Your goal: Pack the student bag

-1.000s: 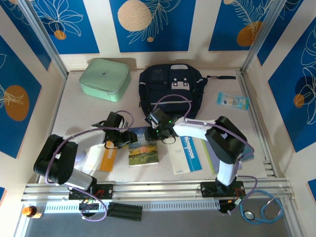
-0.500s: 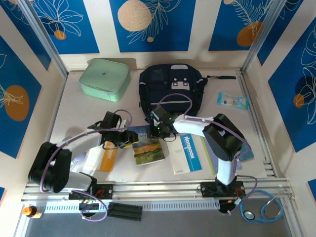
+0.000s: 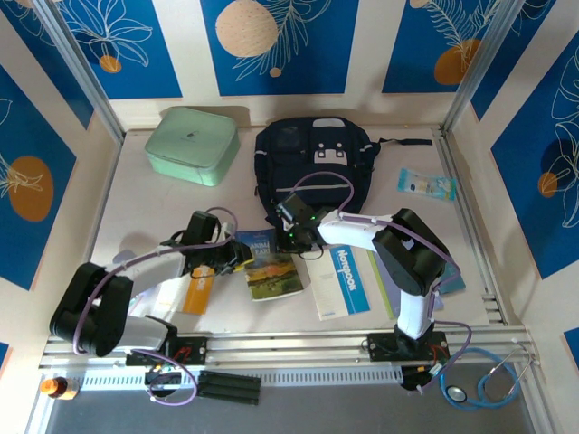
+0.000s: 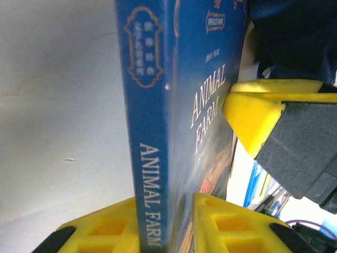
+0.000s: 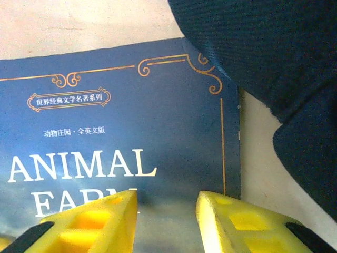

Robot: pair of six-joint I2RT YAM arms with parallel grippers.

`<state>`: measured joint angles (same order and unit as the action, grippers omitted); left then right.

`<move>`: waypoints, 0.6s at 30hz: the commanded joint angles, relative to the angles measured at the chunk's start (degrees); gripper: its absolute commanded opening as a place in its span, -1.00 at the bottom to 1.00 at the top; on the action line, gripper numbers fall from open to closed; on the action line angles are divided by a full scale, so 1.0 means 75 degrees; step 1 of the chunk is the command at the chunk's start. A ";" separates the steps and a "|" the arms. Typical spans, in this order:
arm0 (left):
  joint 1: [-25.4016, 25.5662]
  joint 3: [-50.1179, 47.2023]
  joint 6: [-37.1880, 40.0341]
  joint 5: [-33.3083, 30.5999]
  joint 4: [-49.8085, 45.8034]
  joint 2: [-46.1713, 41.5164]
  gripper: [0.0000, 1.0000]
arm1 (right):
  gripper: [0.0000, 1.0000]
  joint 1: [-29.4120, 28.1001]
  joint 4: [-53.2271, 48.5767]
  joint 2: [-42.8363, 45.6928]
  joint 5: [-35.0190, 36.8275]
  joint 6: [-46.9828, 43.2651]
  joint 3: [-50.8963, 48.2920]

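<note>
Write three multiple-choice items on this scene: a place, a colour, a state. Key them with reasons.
1. Seen from above, the green case lies: A) left of the backpack B) on it C) right of it
2. The book has a spine that is: A) red B) white C) blue
3. The left gripper is: A) open over bare table B) closed on the book C) closed on a strap
Key: 1 A, the case sits beside the backpack's left side; 2 C, the left wrist view shows a blue spine; 3 B, its fingers press both sides of the spine.
</note>
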<state>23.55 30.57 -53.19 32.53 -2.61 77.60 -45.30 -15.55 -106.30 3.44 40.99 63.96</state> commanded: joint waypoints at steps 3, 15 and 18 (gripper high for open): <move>0.0042 0.0041 -0.0471 -0.0236 0.0590 -0.0064 -0.85 | -0.22 -0.0289 0.0135 -0.0122 0.0327 -0.0097 -0.0428; -0.0536 0.1257 0.0376 -0.2072 -0.2351 -0.2836 -1.00 | 0.04 -0.0180 0.1450 0.2535 0.0528 -0.0123 -0.1151; -0.0539 0.1583 0.0148 -0.2228 -0.2093 -0.3266 -1.00 | 0.14 0.0134 0.1526 0.3090 0.0429 -0.0043 -0.1228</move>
<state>19.97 38.52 -52.21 18.96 -17.87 55.96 -46.24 -7.57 -86.85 6.59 40.56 55.51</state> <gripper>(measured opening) 0.101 0.556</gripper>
